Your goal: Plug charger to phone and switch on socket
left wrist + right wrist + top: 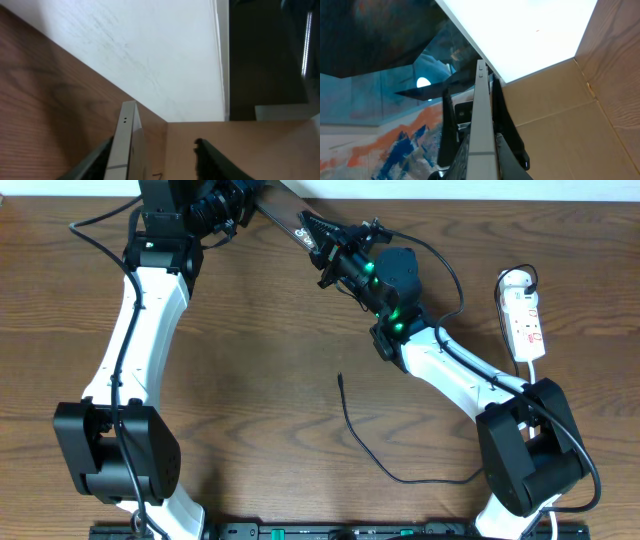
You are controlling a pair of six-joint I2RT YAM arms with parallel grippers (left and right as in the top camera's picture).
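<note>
Brown wood grain covers the table (240, 390). Above its top centre the phone (285, 222) is held off the surface, a dark slab with its long axis running from upper left to lower right. White lettering near its lower-right end is too small to read.

The right gripper (314, 240) is clamped tight on that lower-right end. The right wrist view shows the phone edge-on, pinched between both black fingers. The left gripper (152, 146) is at the upper-left end with its jaws partly apart around the phone: the slab lies beside one finger (97, 161), and the other is clear of it.

The charger (365, 445) lies loose on the table at centre. Its thin black cable curls toward the lower right, and its plug tip (340, 378) points to the top of the frame, well apart from the phone.

The socket (524, 315) lies at the right edge with its long axis nearly top to bottom. It is white with red markings that cannot be read, and its thick white cord (536, 365) leaves its lower end.
</note>
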